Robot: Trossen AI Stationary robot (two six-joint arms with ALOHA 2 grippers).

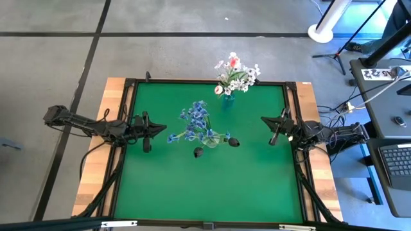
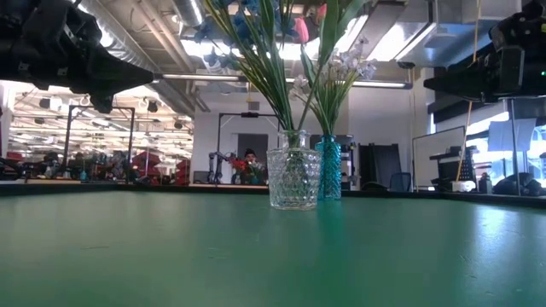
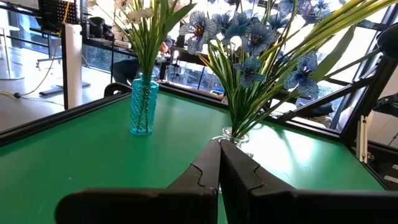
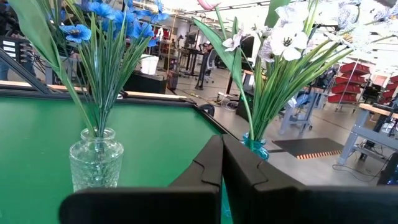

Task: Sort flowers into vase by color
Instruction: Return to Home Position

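Left gripper (image 3: 219, 146) is closed on nothing, its fingers pressed together; right gripper (image 4: 222, 142) is likewise closed and empty. Between the two, straight ahead of the left gripper, stands a clear vase (image 2: 293, 181) holding blue sprays (image 1: 196, 119) and black tulips (image 1: 198, 152). Farther off stands a blue vase (image 2: 329, 170) holding white sprays (image 1: 243, 77) and a pink tulip (image 1: 234, 62).

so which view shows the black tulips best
The high view: both black tulips stand out against the green table, just below the blue blossoms. The low view and the right wrist view show none of them; the left wrist view shows only one, at its right edge.
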